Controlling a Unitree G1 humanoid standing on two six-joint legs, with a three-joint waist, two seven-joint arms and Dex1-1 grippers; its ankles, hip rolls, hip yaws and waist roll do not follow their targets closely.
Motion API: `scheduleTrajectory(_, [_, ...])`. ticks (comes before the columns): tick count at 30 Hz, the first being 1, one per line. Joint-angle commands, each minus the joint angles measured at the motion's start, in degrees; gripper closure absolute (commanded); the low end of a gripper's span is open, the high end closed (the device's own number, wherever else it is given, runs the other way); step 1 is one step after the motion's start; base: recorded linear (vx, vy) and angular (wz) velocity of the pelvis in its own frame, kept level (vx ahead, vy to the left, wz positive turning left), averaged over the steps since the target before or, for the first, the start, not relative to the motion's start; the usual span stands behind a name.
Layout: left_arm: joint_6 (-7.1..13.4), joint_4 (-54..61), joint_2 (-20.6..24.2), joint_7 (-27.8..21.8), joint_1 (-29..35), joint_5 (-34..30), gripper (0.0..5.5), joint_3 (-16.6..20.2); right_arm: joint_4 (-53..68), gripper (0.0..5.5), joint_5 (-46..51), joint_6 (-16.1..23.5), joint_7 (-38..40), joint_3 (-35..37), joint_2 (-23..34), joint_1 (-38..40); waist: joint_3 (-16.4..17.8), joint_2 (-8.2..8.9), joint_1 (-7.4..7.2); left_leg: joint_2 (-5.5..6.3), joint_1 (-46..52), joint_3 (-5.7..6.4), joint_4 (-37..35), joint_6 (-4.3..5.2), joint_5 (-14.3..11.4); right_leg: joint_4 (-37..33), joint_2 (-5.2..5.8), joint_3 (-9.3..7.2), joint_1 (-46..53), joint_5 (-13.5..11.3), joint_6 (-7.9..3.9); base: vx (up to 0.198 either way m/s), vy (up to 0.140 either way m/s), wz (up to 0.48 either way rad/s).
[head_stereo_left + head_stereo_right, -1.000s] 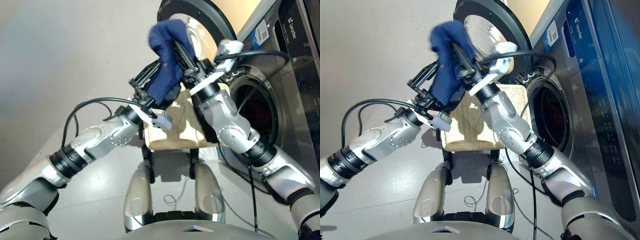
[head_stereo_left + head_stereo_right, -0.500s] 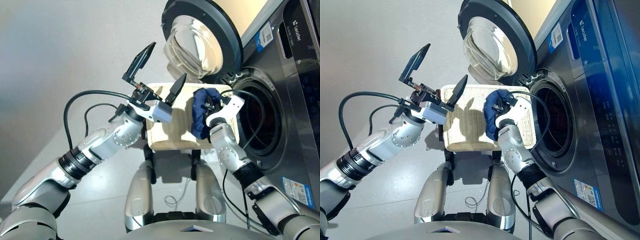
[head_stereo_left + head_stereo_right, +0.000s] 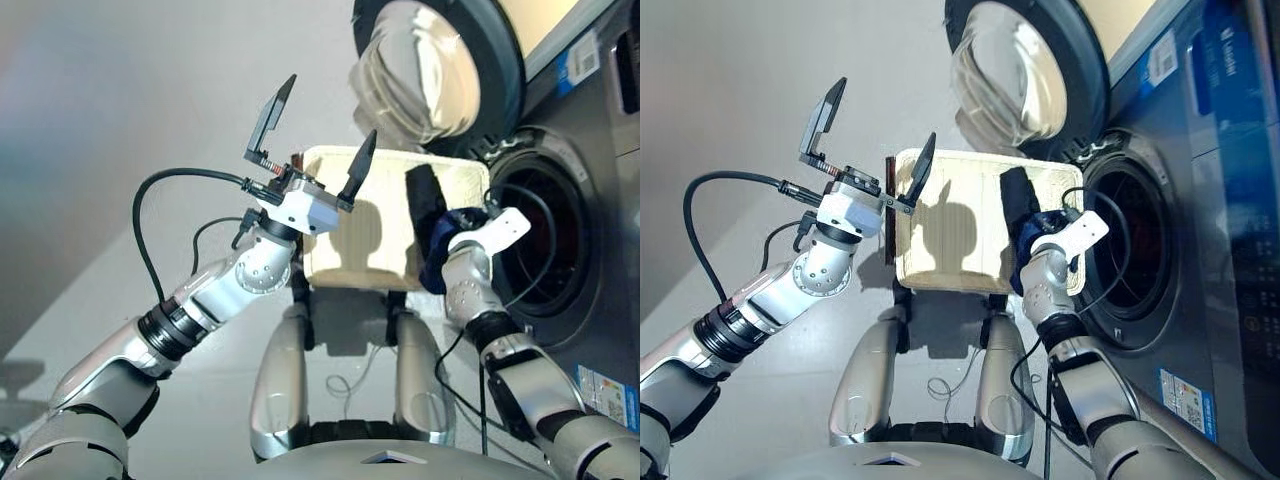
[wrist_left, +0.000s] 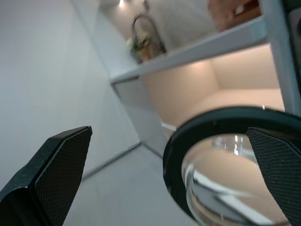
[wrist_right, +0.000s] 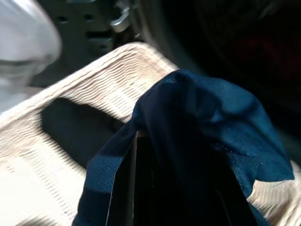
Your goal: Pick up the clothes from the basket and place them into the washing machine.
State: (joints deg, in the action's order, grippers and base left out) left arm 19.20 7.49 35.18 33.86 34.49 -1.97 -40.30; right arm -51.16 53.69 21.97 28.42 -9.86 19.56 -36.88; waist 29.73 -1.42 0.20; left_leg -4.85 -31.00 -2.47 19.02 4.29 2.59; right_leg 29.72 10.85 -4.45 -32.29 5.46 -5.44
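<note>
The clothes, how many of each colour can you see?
Navy: 1, held by the right gripper over the basket.
Black: 1, in the basket.
Orange: 0 in view.
Total: 2.

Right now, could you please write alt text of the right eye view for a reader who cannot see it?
The right gripper holds navy blue cloth over the cream wicker basket, beside the open washing machine. The left gripper is raised, open and empty, left of the basket.
</note>
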Motion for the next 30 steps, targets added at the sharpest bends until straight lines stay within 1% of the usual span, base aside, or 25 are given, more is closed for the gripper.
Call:
scheduleTrajectory(1, [3.86, 6.69, -0.74, 2.21, -0.09, 1.19, 0.0, 1.98, 2.21, 5.5, -3.22, 5.53, 3.92, 4.53, 4.8, -2.46, 0.06, -0.12, 0.06, -0.35, -2.6, -0.85, 9.2, 1.25, -6.38, 0.91, -0.06, 2.78, -3.3, -1.96, -2.26, 0.0, 0.0, 0.0])
scheduleTrajectory(4, [3.81, 8.0, -0.48, 3.19, -0.3, 0.8, 0.0, 2.19, 0.67, 5.5, -3.3, 6.27, 6.06, 6.97, 8.0, -4.26, 0.06, -0.7, -0.02, -0.51, -8.64, -0.19, 13.09, 1.13, -7.15, 5.09, -0.22, 3.17, -9.34, -0.96, -1.87, -0.037, -0.018, 0.077])
scheduleTrajectory(7, [4.12, 9.4, 0.02, 3.65, -1.16, 1.21, 0.0, 2.79, -0.63, 5.5, -3.65, 6.45, 7.6, 8.39, 12.39, -6.84, 0.06, -1.17, -0.03, -0.94, -14.34, 0.25, 16.03, 1.27, -7.7, 8.18, -0.24, 3.09, -15.07, -0.3, -1.69, -0.018, -0.006, 0.006])
scheduleTrajectory(8, [4.14, 9.6, 0.55, 4.0, -1.56, 0.9, 0.0, 2.76, -1.44, 5.5, -4.33, 6.38, 8.4, 8.65, 14.47, -7.89, 0.06, -1.32, -0.07, -1.1, -16.14, 0.3, 16.51, 1.34, -7.77, 8.62, -0.2, 3.15, -16.96, -0.28, -1.71, -0.054, -0.013, 0.009])
scheduleTrajectory(9, [4.08, 9.89, 0.94, 4.28, -1.79, 0.58, 0.0, 2.85, -1.97, 5.5, -4.73, 6.6, 9.12, 8.8, 15.5, -8.93, 0.06, -1.45, -0.07, -1.3, -17.23, 0.1, 16.73, 1.43, -7.73, 8.73, -0.22, 3.11, -17.98, -0.36, -1.75, 0.0, 0.0, 0.0])
scheduleTrajectory(10, [3.69, 10.08, 1.34, 4.69, -2.27, 0.19, 0.0, 3.13, -2.45, 5.5, -4.78, 6.76, 10.12, 9.64, 17.16, -9.69, 0.06, -1.6, -0.1, -1.35, -18.94, 0.04, 17.09, 1.49, -7.64, 9.07, -0.29, 3.2, -19.78, -0.47, -1.76, 0.0, 0.0, 0.0])
scheduleTrajectory(12, [3.43, 10.76, 1.96, 5.38, -3.05, -0.64, 0.0, 3.76, -3.62, 5.5, -7.11, 6.39, 12.91, 10.3, 20.55, -11.28, 0.06, -1.82, -0.13, -1.72, -21.34, 0.16, 17.75, 1.58, -7.57, 9.69, -0.18, 3.31, -22.28, -0.44, -1.69, 0.0, 0.0, 0.0])
scheduleTrajectory(13, [3.42, 11.05, 2.3, 5.86, -3.68, -1.08, 0.0, 4.11, -3.86, 5.5, -7.9, 6.3, 14.08, 10.77, 22.15, -11.77, 0.06, -2.02, -0.19, -1.89, -22.14, 0.11, 18.49, 1.75, -8.19, 10.64, -0.11, 3.52, -23.33, 0.23, -1.7, 0.0, 0.0, 0.0])
scheduleTrajectory(14, [3.23, 11.32, 2.64, 6.52, -3.83, -1.52, 0.0, 4.58, -4.36, 5.5, -8.33, 6.33, 15.25, 11.21, 24.08, -12.65, 0.06, -2.18, -0.26, -1.88, -23.7, 0.07, 18.47, 1.73, -7.61, 10.94, -0.09, 3.69, -25.09, -0.33, -1.65, 0.0, 0.0, 0.0])
scheduleTrajectory(15, [3.18, 11.75, 2.85, 6.99, -4.23, -1.87, 0.0, 4.8, -4.95, 5.5, -8.55, 6.31, 15.95, 11.59, 25.42, -12.96, 0.06, -2.23, -0.39, -2.03, -24.28, 0.07, 19.11, 1.84, -8.26, 11.72, -0.04, 3.81, -25.68, 0.32, -1.7, 0.0, 0.0, 0.0])
scheduleTrajectory(19, [2.34, 13.18, 4.33, 8.61, -5.76, -3.9, 0.0, 6.14, -6.28, 5.5, -10.6, 5.09, 18.35, 12.24, 30.3, -13.87, 0.06, -2.44, -0.72, -2.37, -27.01, -0.11, 20.49, 1.88, -8.67, 13.01, -0.05, 4.67, -28.85, 0.46, -1.56, 0.0, 0.0, 0.0])
scheduleTrajectory(21, [2.39, 13.86, 5.09, 9.04, -6.15, -4.59, 0.0, 6.69, -6.9, 5.5, -10.89, 4.64, 18.64, 12.38, 32.3, -13.95, 0.06, -2.33, -0.92, -2.48, -27.95, -0.27, 20.82, 1.98, -8.81, 13.22, 0.05, 4.7, -29.61, 0.62, -1.55, 0.0, 0.0, 0.0])
scheduleTrajectory(26, [2.78, 15.33, 6.95, 9.6, -7.31, -4.61, 0.0, 7.91, -7.84, 5.5, -9.56, 5.46, 18.79, 13.86, 36.47, -14.46, 0.06, -2.16, -1.33, -2.46, -29.83, -0.17, 21.54, 2.12, -8.94, 14.16, -0.07, 5.16, -31.64, 0.92, -1.4, 0.0, 0.0, 0.0])
scheduleTrajectory(28, [3.21, 15.72, 8.35, 9.91, -7.86, -4.21, 0.0, 8.47, -8.08, 5.5, -9.96, 5.5, 18.28, 13.52, 38.67, -14.34, 0.06, -1.95, -1.32, -2.43, -30.45, -0.25, 21.94, 2.13, -9.08, 14.41, -0.29, 5.29, -32.37, 0.88, -1.42, 0.0, 0.0, 0.0])
scheduleTrajectory(29, [3.21, 15.76, 8.36, 9.88, -7.86, -4.17, 0.0, 8.54, -8.25, 5.5, -9.85, 5.51, 18.13, 13.41, 38.76, -14.53, 0.06, -1.96, -1.31, -2.46, -30.59, -0.26, 22.07, 2.13, -9.13, 14.51, -0.31, 5.33, -32.5, 0.91, -1.43, 0.0, 0.0, 0.0])
scheduleTrajectory(30, [3.45, 15.79, 9.37, 9.56, -8.04, -3.78, 0.0, 8.35, -9.32, 5.5, -9.83, 5.0, 16.92, 12.52, 40.25, -14.97, 0.06, -1.8, -1.18, -2.5, -30.57, -0.23, 22.03, 2.13, -9.18, 14.53, -0.33, 5.32, -32.54, 0.92, -1.43, 0.0, 0.0, 0.0])
